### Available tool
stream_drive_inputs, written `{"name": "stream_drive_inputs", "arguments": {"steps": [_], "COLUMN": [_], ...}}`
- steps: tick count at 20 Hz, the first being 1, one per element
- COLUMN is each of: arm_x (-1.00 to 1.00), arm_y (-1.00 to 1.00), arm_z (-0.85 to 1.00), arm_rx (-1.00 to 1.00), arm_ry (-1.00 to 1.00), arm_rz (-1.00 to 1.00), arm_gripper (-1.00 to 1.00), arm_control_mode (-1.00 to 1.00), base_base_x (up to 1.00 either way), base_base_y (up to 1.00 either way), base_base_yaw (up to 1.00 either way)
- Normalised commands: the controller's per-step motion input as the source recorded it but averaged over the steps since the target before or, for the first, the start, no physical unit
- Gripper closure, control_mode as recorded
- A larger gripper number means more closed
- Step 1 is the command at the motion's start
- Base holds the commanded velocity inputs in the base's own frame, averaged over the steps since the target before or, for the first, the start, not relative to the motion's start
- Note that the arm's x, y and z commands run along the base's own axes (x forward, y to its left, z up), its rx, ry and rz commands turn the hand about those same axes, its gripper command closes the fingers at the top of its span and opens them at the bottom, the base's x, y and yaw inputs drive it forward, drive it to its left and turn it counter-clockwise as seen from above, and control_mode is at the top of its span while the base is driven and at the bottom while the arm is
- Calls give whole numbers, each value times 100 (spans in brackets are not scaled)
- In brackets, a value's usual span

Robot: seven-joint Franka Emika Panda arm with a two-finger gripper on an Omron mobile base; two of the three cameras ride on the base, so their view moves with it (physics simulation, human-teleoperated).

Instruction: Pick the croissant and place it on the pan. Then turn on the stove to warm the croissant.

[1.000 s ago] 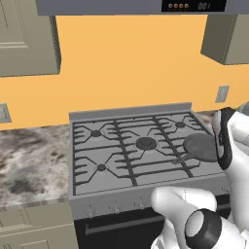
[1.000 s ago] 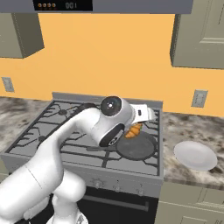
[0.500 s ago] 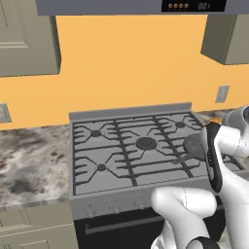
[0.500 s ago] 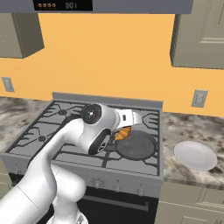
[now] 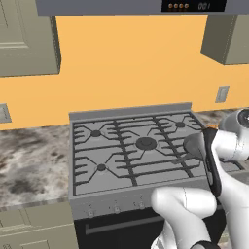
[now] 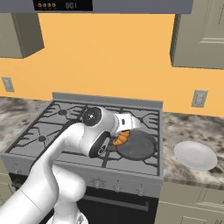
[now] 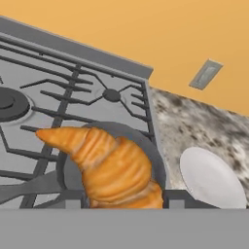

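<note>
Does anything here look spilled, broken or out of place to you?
Nothing stands out. The croissant looks whole, held in the gripper above the pan, which sits flat on the stove. The white plate lies bare and flat on the counter right of the stove.

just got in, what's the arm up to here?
The arm's pincer holds the croissant over the stove, above the left side of the pan. The pan sits on the front right burner, and the croissant is not yet set down in it. A white plate lies on the counter to the right of the stove. No flame shows on any burner, so the stove looks off.
</note>
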Motion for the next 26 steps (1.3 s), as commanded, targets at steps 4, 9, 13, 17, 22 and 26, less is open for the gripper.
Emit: {"name": "stream_drive_inputs", "arguments": {"steps": [4,9,13,17,22,26], "arm_x": [0,6,4,12,20,6], "arm_y": [0,0,0,0,0,-3], "arm_z": [-7,-3,-15,-31,0,-14], "arm_rx": [1,0,0,0,0,0], "arm_ry": [18,7,9,12,0,1], "arm_rz": [0,0,0,0,0,0], "arm_gripper": [100,100,100,100,100,100], "arm_control_mode": [-100,-100,-100,-100,-100,-100], "base_base_x": [0,0,0,0,0,0], "base_base_y": [0,0,0,0,0,0], "base_base_yaw": [0,0,0,0,0,0]}}
